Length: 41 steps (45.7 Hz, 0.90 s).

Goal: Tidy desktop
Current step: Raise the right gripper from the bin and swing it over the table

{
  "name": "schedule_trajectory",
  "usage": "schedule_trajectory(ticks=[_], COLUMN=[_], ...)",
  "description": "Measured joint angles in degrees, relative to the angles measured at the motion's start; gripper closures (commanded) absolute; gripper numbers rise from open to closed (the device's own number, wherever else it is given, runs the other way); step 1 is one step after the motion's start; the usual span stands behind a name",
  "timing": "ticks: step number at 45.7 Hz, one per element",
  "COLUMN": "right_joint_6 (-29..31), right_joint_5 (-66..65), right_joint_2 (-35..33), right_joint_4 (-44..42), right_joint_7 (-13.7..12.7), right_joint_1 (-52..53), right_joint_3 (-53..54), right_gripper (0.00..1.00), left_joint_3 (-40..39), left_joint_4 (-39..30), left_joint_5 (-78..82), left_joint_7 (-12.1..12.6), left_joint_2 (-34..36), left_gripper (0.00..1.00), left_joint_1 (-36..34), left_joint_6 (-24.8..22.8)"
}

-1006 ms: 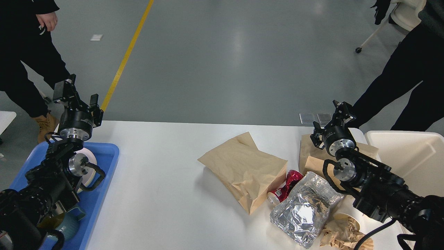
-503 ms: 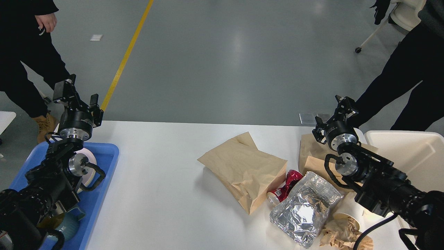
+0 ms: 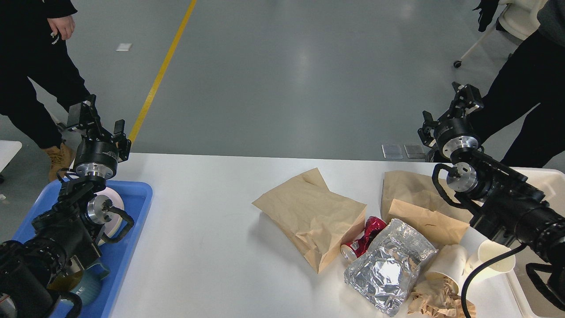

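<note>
The table (image 3: 212,247), a smooth white rectangular top with rounded corners, fills the lower half of the view with its long axis running left to right and its far edge facing the grey floor. The left gripper (image 3: 95,117) is raised over the table's far left corner, above a blue plastic tray (image 3: 132,212); its 2 fingers (image 3: 78,115) stand apart and hold nothing. The right gripper (image 3: 461,104) is lifted past the table's far right edge, well above the surface, and its fingers are spread apart. On the right half of the table lies a loose pile: a creased brown paper bag (image 3: 313,216) lying flat, a second brown paper bag (image 3: 419,203) just beside it, a dented red can (image 3: 364,238) on its side between them, a crumpled silver foil pouch (image 3: 388,265) touching the can, 2 white paper cups (image 3: 494,258), one tipped over and one upright, and crumpled brown paper (image 3: 432,296) at the near edge. A cream-white plastic bin (image 3: 547,181) sits at the table's right end.
</note>
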Motion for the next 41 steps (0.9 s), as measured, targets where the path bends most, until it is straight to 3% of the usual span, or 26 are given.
schedule_trajectory(ticks=[16, 22, 31, 41], right_joint_6=[0.9, 4.7, 15.3, 17.5], right_joint_5=[-1.0, -8.2, -21.2, -29.1], right_joint_2=[-6.8, -7.0, -8.0, -5.7], right_joint_4=[0.1, 0.6, 0.7, 0.2], right_joint_7=[0.1, -0.1, -0.8, -2.4], right_joint_1=[0.5, 2.1, 9.8, 20.4], right_joint_3=[-0.6, -5.3, -22.0, -49.6], right_gripper=[0.00, 0.00, 0.00, 0.00], left_joint_3=[0.0, 0.0, 0.0, 0.0], left_joint_4=[0.0, 0.0, 0.0, 0.0], left_joint_5=[0.0, 0.0, 0.0, 0.0], left_joint_7=[0.0, 0.0, 0.0, 0.0], left_joint_2=[0.0, 0.0, 0.0, 0.0], left_gripper=[0.04, 0.04, 0.04, 0.04], left_joint_1=[0.0, 0.0, 0.0, 0.0], left_joint_6=[0.0, 0.0, 0.0, 0.0])
